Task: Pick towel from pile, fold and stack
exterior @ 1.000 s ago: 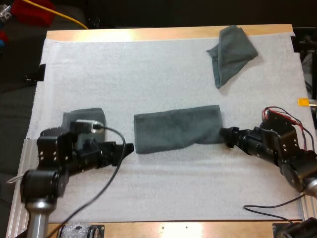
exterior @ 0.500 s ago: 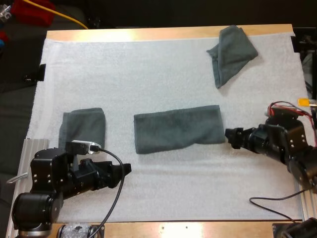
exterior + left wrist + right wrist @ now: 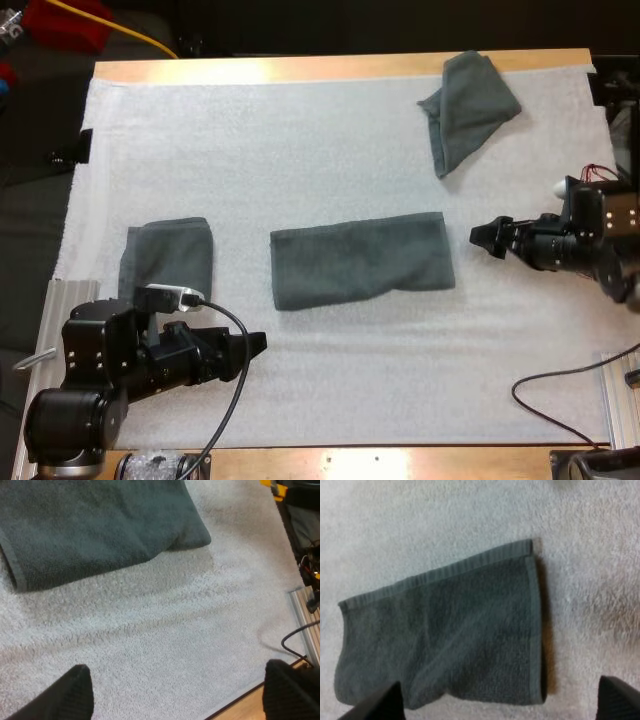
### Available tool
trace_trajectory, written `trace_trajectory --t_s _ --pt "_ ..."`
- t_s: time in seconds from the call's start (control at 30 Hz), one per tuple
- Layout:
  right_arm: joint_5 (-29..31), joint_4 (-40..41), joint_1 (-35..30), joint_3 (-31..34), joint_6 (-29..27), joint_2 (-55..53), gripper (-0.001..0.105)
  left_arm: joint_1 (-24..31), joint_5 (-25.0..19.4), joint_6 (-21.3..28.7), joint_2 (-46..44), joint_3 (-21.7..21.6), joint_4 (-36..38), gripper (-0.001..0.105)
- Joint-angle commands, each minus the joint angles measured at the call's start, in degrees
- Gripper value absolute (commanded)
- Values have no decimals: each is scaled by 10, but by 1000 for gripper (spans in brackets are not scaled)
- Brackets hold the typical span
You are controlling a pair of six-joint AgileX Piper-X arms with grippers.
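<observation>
The folded towel (image 3: 362, 260) is laid flat mid-mat, between the grippers and touched by neither. The folded stack (image 3: 167, 257) lies to its left, its near edge partly covered by the left arm. A crumpled towel (image 3: 468, 108) is left at the far right. The right gripper (image 3: 480, 238) has been drawn back from the towel's right edge, jaws parted and empty. The left gripper (image 3: 258, 343), likewise parted and empty, is held over the white mat (image 3: 330, 400), which is spread on a wooden table (image 3: 300, 68).
</observation>
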Motion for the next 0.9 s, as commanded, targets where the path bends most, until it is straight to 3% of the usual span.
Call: trace_trajectory --t_s 0.0,0.53,0.87 --pt "-20 -1 -4 -8 -19 15 74 1 7 4 -2 -4 0 68" --pt "-53 -75 -1 -14 -14 183 74 1 7 4 -2 -4 0 68" --pt "-53 -130 41 -14 14 233 74 1 7 4 -2 -4 6 68"
